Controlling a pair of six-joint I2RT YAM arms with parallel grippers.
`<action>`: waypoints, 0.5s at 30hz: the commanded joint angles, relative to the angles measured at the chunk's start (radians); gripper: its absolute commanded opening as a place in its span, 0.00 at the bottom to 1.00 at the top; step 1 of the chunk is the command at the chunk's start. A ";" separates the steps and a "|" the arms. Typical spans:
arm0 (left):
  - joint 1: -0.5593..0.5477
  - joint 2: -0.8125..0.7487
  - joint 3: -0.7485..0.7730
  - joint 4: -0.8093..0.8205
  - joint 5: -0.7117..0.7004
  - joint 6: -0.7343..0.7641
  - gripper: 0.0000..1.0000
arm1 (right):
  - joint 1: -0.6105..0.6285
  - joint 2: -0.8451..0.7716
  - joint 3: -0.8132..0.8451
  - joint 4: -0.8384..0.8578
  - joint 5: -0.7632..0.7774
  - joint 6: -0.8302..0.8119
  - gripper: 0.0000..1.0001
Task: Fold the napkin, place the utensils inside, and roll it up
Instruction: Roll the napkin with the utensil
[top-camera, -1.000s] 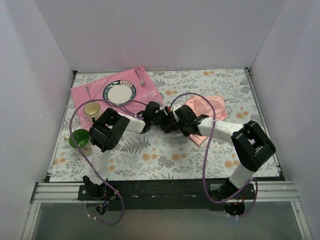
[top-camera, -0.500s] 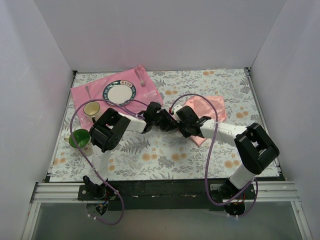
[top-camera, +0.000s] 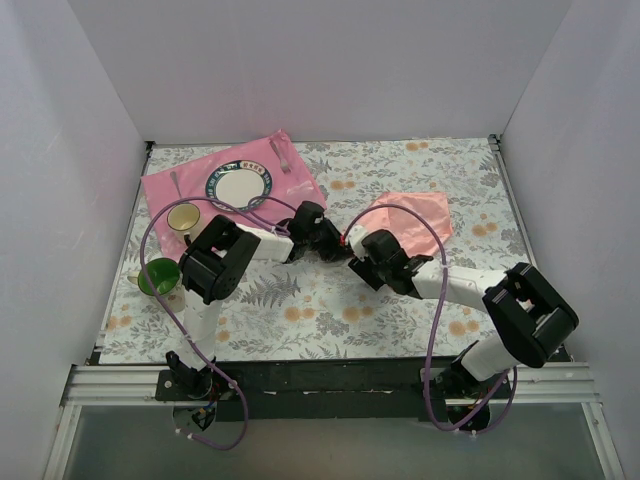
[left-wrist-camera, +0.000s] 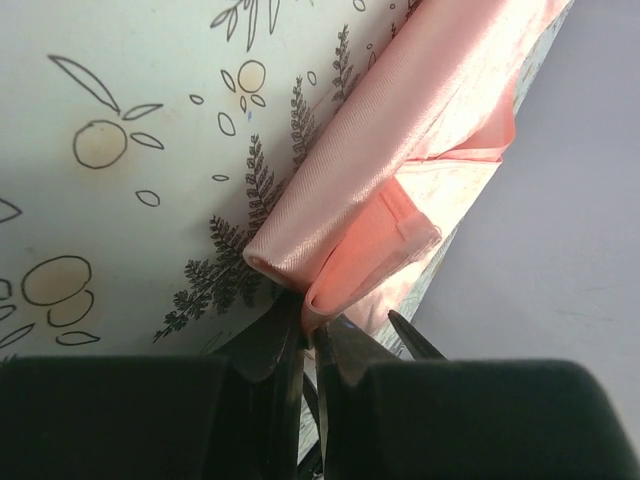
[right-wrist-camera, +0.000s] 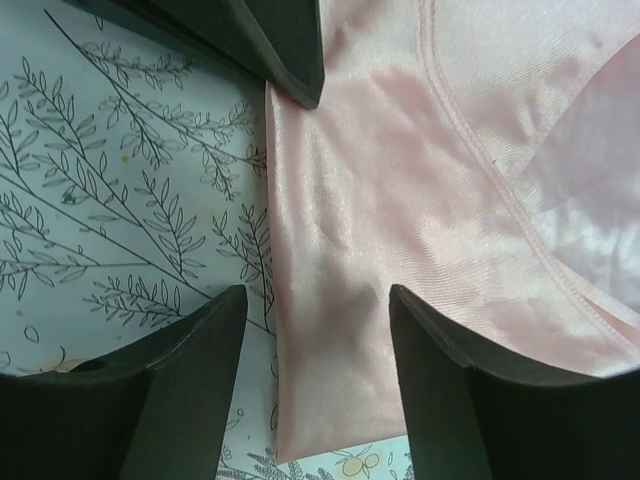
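Pinching the rolled-over edge of the napkin (left-wrist-camera: 400, 160), the left pincer (left-wrist-camera: 312, 335) is clenched, its dark tips pressed together on the cloth where the fold ends in a small open loop. From that grip the pale salmon fabric runs away in a soft tube, with a flatter layer and a hemmed corner showing beside it.

The right pincer (right-wrist-camera: 312, 390) is released. Its jaws stand well apart just above the cloth, and the edge of a broad part of the napkin lies flat between them without touching either one. A stitched hem curves across the fabric farther up in that view.

Seen from above, both arms reach in toward the middle of the flower-printed surface (top-camera: 300, 300), their pincers close together. The napkin lies right of centre, its near left corner drawn toward the two pincers.

At the far left sits a darker pink mat (top-camera: 160, 200), well apart from the napkin. On it rest a round plate (top-camera: 238, 186) with a dark patterned rim, a small cream cup (top-camera: 183, 217) and pale utensils (top-camera: 281, 155), too small to tell which kind. A green bowl (top-camera: 157, 276) stands just off the mat's near edge, beside the left arm.
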 joint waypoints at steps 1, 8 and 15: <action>0.005 -0.001 0.025 -0.026 0.039 -0.024 0.06 | 0.042 0.044 -0.002 0.133 0.108 -0.066 0.67; 0.013 -0.017 0.027 -0.020 0.067 -0.046 0.07 | 0.073 0.119 0.001 0.221 0.239 -0.084 0.63; 0.025 -0.021 0.012 -0.001 0.090 -0.066 0.07 | 0.084 0.194 -0.030 0.291 0.358 -0.125 0.55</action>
